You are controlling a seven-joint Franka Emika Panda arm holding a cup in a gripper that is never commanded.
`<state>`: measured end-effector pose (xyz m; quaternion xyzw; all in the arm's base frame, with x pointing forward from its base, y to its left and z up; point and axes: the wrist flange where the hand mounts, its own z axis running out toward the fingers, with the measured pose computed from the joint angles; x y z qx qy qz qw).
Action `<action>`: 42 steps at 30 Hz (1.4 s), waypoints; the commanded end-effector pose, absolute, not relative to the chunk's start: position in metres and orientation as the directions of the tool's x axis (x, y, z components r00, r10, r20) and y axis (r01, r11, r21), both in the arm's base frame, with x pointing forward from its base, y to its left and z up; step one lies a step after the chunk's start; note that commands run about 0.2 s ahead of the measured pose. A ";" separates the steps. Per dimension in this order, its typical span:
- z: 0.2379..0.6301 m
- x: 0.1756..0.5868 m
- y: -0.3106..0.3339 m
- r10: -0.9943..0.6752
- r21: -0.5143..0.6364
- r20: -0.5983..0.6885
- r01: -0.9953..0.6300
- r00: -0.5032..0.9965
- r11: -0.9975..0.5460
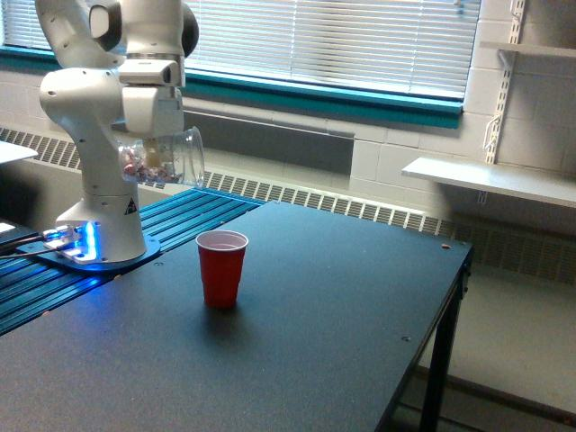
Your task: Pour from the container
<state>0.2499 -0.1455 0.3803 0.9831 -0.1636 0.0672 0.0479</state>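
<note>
Room: white block walls, a window with closed blinds [342, 36] over a teal sill [360, 99], a baseboard heater grille [360, 209] along the wall, and white wall shelves [490, 180] at the exterior view's right. A dark desk [315, 342] fills the lower part of the view; its right edge and one leg are visible.

On the desk, a red cup [221, 267] stands upright with its mouth open, near the middle-left of the surface. Its inside looks pale; contents cannot be told.

The white arm [90, 135] rises from a base [90, 247] lit blue, mounted on a blue ribbed platform [135, 243] at the exterior view's left. Cables run from the base toward the left edge.

The gripper [155, 144] points downward and holds the container [164, 159], a clear cup tipped on its side with its mouth toward the exterior view's right. The fingers pinch the container around its body. Small reddish and pale pieces sit at its closed end, on the left. The container hangs in the air, above and to the left of the red cup, apart from it, over the platform rather than over the cup.
</note>
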 end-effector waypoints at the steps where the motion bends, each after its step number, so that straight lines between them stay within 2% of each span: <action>1: 0.358 0.252 -0.131 -0.139 0.105 0.091 -0.148 0.986 -0.983; 17: 0.327 0.268 -0.126 0.166 0.172 0.020 0.160 0.986 -0.972; 31: 0.301 0.277 -0.117 0.411 0.191 -0.045 0.412 0.910 -0.891; 42: 0.296 0.284 -0.112 0.426 0.315 -0.006 0.406 0.905 -0.858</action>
